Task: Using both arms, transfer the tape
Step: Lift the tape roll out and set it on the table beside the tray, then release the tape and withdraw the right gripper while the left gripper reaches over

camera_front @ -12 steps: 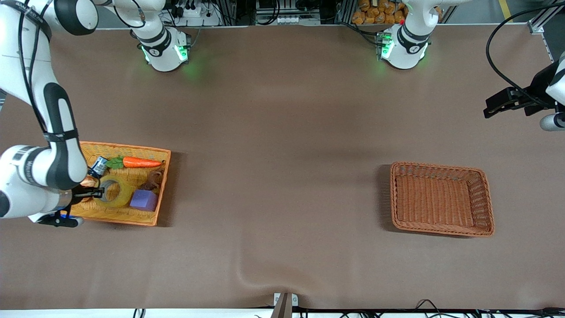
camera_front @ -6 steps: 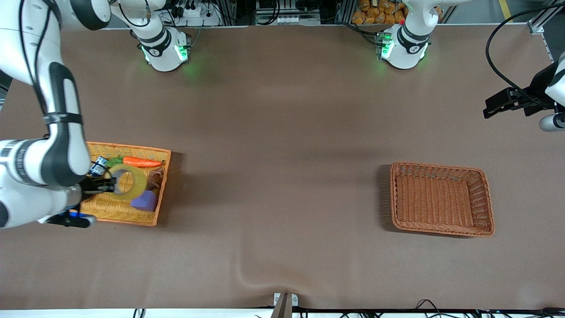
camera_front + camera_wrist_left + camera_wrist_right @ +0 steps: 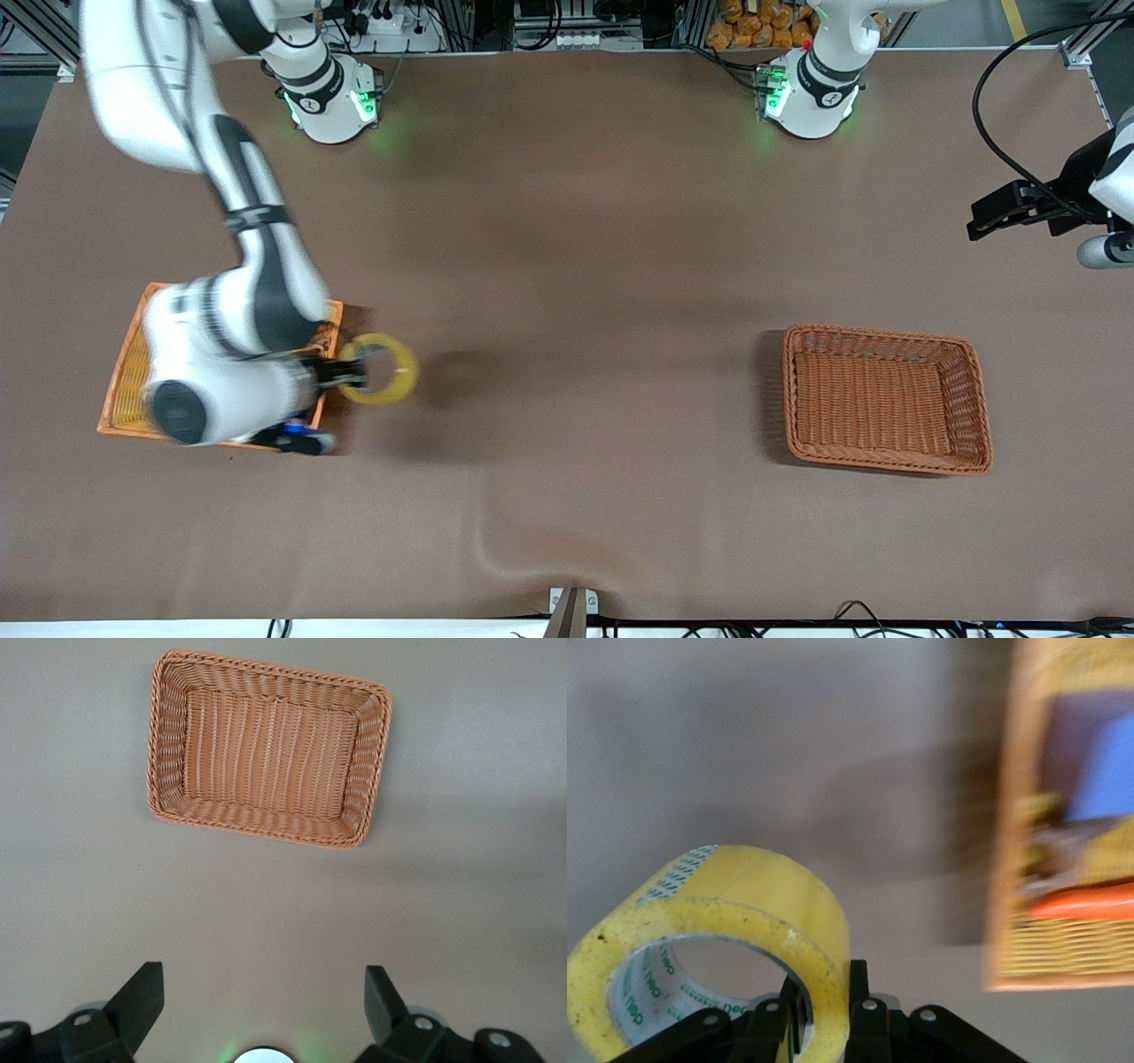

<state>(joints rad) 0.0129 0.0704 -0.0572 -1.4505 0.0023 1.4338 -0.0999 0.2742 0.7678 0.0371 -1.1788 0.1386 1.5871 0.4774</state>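
Over the brown surface (image 3: 567, 266), just beside the orange basket (image 3: 124, 390) at the right arm's end, the tape (image 3: 383, 369) is held in the air by the right hand (image 3: 347, 374). Its fingers are pinched on the wall of the yellowish roll, one inside the hole and one outside, as the right wrist view shows (image 3: 709, 930). In that view, blurred shapes that appear to be a purple cube (image 3: 1090, 762) and a carrot (image 3: 1085, 902) lie in the basket. The left hand (image 3: 992, 213) waits with fingers spread wide, above the surface at the left arm's end. An empty-looking brown wicker basket (image 3: 886, 399) is seen below it (image 3: 266, 744).
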